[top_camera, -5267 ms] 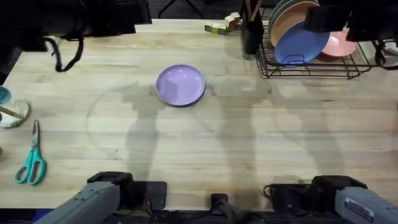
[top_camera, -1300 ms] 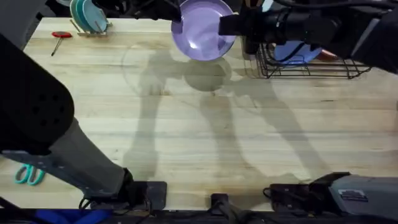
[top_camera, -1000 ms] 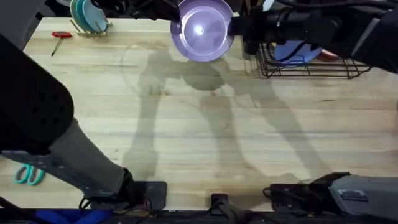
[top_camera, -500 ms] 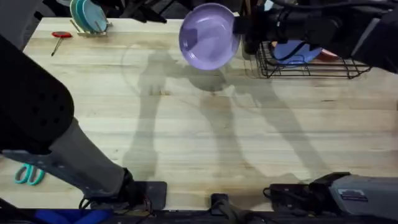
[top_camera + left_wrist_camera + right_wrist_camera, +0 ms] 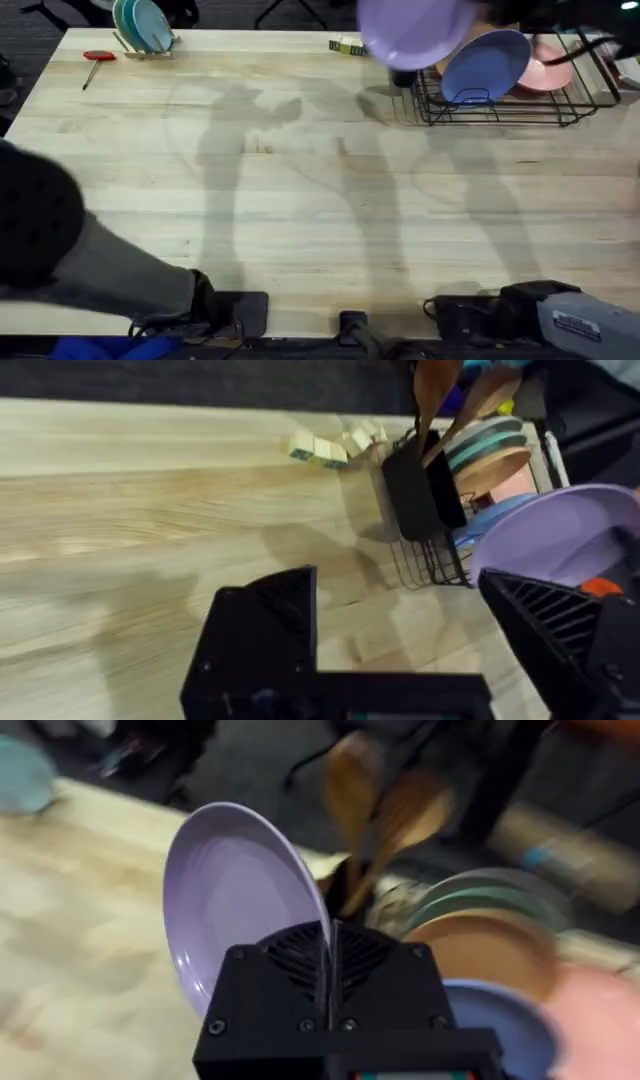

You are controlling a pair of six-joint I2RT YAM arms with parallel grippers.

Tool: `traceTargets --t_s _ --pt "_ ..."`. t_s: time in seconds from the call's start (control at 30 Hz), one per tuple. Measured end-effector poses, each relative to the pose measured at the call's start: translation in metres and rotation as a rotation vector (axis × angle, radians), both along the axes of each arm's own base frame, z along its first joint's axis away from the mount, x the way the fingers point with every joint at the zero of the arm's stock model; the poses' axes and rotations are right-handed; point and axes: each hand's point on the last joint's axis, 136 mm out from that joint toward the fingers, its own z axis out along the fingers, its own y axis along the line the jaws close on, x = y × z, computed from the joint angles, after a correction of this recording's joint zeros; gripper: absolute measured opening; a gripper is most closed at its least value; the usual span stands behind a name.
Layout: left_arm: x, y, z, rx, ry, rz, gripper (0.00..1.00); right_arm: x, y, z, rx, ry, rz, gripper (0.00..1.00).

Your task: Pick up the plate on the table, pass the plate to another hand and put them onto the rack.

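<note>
The plate (image 5: 415,30) is blurred and cut off at the overhead view's top edge.

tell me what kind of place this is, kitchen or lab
Most likely a robot lab bench staged like a kitchen: a wood plank table with arm bases bolted at its near edge, a black wire rack of coloured plates, and the right hand gripping a purple plate.
</note>
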Motion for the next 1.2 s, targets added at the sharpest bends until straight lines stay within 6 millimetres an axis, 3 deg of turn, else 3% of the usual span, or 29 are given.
traceTargets --t_s 0.27,0.53,0.7,0.9,1.2 --pt "-0.039 0.022 0.043 0.062 -0.105 0.034 0.996 -0.022 -0.053 0.055 -0.259 -0.215 -0.056 0.028" --pt "-0.047 0.026 0.050 0.079 -0.119 0.044 0.995 -0.032 -0.083 0.070 -0.671 -0.316 -0.037 0.028" --pt "-0.047 0.026 0.050 0.082 -0.120 0.043 0.995 -0.033 -0.091 0.063 -0.881 -0.311 0.009 0.028" --pt "-0.047 0.026 0.050 0.085 -0.122 0.041 0.995 -0.036 -0.091 0.029 -1.075 -0.224 0.143 0.029" --pt "-0.046 0.030 0.048 0.104 -0.118 0.059 0.995 -0.017 -0.105 -0.008 -1.289 -0.135 0.249 0.029"
